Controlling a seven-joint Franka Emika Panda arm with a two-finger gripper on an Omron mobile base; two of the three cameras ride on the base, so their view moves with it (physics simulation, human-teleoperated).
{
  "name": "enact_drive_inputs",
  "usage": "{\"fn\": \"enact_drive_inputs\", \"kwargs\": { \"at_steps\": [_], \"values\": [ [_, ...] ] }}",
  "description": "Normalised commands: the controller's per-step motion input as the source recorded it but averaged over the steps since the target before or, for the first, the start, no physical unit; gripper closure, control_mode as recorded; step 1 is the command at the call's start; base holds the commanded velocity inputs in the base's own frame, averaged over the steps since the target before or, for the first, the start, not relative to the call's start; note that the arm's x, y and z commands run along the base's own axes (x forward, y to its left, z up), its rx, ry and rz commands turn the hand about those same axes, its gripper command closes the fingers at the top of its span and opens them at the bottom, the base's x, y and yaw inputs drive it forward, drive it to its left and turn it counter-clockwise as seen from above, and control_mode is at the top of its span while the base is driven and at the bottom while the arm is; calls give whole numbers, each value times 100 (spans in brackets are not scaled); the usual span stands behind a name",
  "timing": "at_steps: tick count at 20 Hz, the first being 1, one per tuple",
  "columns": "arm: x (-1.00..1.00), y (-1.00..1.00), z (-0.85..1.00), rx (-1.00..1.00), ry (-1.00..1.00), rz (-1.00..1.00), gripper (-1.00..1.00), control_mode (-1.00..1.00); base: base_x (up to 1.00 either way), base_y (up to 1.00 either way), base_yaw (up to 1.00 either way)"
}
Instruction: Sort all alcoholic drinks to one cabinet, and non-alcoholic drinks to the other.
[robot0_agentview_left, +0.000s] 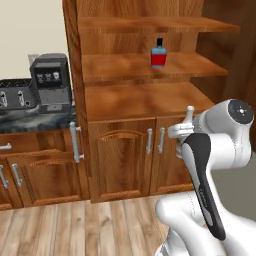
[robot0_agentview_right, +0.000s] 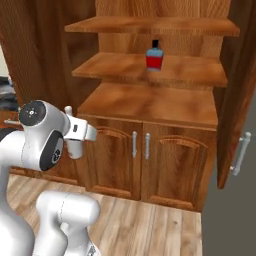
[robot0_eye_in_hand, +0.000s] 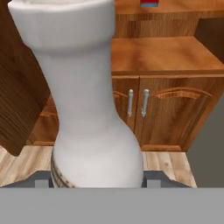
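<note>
The cabinet stands open straight ahead of the robot, tall and reddish-brown, its upper part showing bare wooden shelves above a broad ledge; on the middle shelf a small bottle stands upright, with a black cap, a blue shoulder and a red body, alone on its board and well back from the front edge; the right base view gives the same bottle near the middle of that shelf. Below the ledge two lower doors are closed, each with a short grey handle by the centre seam; the tall upper doors are swung out to either side, the left one carrying a long grey bar handle, the right one seen edge-on with its own handle low down. To the left of the cabinet a dark marbled counter carries a grey coffee machine and, beside it, a toaster, partly cut by the frame edge; wooden drawers and doors sit under that counter; the floor is pale wood plank. The end effector holds a white vase with a tall neck and a rounded belly, which rises close before the hand camera; the jaws stand partly closed on its lower body, a fingertip just visible at each side. In the left base view the white arm rises folded in front of the lower doors.
</note>
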Motion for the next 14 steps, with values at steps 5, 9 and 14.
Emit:
{"fn": "enact_drive_inputs", "kwargs": {
  "at_steps": [5, 9, 14],
  "values": [
    [0, 0, 0, 0, 0, 0, 100, 100, 98, -3, 0],
    [0, 0, 0, 0, 0, 0, 100, 100, 88, -11, 0],
    [0, 0, 0, 0, 0, 0, 100, 100, 72, -3, 0]
  ]
}}
